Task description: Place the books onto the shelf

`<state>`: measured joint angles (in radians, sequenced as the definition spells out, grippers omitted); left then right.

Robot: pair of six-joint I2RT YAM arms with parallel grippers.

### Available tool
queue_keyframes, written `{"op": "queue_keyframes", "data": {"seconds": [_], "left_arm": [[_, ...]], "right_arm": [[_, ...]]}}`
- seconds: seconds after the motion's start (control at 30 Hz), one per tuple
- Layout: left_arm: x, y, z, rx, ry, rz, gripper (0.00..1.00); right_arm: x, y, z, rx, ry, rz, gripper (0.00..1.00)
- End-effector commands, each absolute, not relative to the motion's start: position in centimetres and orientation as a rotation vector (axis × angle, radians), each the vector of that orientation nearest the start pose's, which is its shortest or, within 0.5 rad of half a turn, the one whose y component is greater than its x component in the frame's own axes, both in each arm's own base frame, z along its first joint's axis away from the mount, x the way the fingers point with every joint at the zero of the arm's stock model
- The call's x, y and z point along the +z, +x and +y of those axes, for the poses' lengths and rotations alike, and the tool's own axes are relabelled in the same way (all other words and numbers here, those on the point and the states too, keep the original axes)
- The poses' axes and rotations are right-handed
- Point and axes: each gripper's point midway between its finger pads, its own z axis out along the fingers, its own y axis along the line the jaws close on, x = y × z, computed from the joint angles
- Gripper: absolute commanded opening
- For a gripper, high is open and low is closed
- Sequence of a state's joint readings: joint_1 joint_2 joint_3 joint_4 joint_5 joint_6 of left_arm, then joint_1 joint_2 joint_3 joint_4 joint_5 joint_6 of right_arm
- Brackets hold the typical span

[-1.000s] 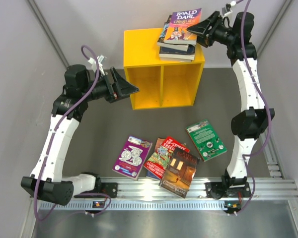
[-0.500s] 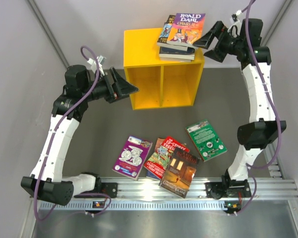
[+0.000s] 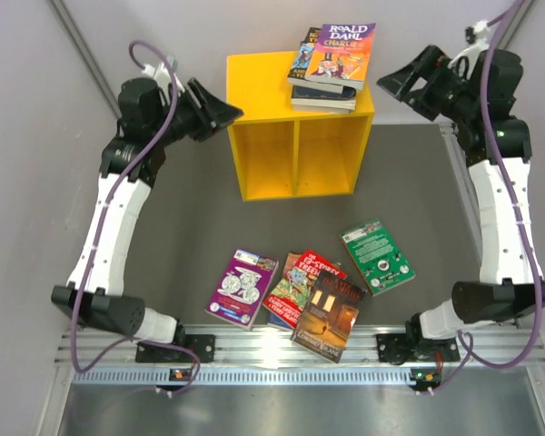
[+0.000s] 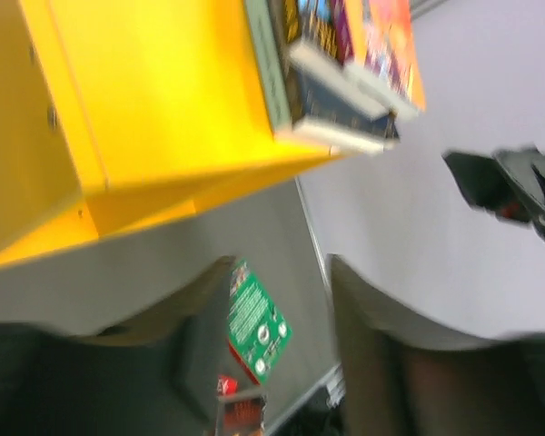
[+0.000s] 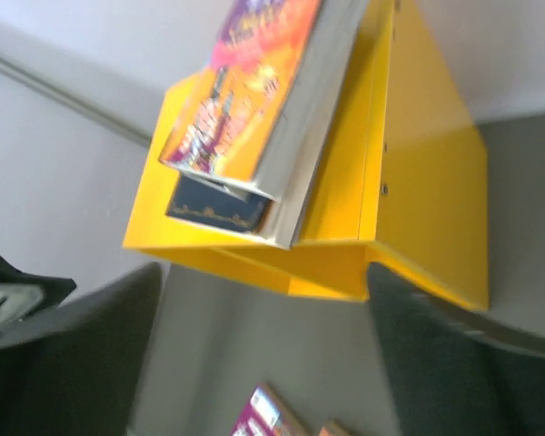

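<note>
Stacked on the flat top of the shelf [image 3: 263,91], several books [image 3: 331,64] are already placed, the orange book [image 3: 342,50] uppermost. At least four are left on the surface [image 3: 191,218]: the purple book [image 3: 242,287], red book [image 3: 311,272], brown book [image 3: 329,316] and green book [image 3: 376,256]. The right hand [image 3: 398,78] is held wide open and empty beside the stack. Nothing is held by the left hand [image 3: 229,111], whose fingers are parted.

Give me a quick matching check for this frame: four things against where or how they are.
1. Roald Dahl book
2. green book
3. purple book
4. right gripper

a. leftmost book on the table
b. open, empty, right of the shelf
c. topmost on the shelf
d. rightmost book on the table

Pairs: 1-c, 2-d, 3-a, 4-b
</note>
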<state>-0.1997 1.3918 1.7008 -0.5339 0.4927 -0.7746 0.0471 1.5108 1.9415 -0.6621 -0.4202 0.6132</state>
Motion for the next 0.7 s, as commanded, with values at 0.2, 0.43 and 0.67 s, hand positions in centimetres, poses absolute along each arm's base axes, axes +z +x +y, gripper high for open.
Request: {"op": "queue_keyframes", "data": {"seconds": [0.2,0.43,0.67], "left_arm": [[50.3,48.1,-17.5,-1.033,-0.357,1.536,0.00],[51.5,52.4,-22.6,-0.883,-0.224,1.388,0.00],[51.0,55.5,-25.0,-0.737,-0.201,1.347,0.00]], "right_arm": [[49.0,42.2,4.4,0.498,0.430,1.628,0.00],[47.6,44.0,3.4,0.277,0.462,1.684,0.00],[46.1,46.6,7.4,0.221,0.363,1.738,0.00]]}}
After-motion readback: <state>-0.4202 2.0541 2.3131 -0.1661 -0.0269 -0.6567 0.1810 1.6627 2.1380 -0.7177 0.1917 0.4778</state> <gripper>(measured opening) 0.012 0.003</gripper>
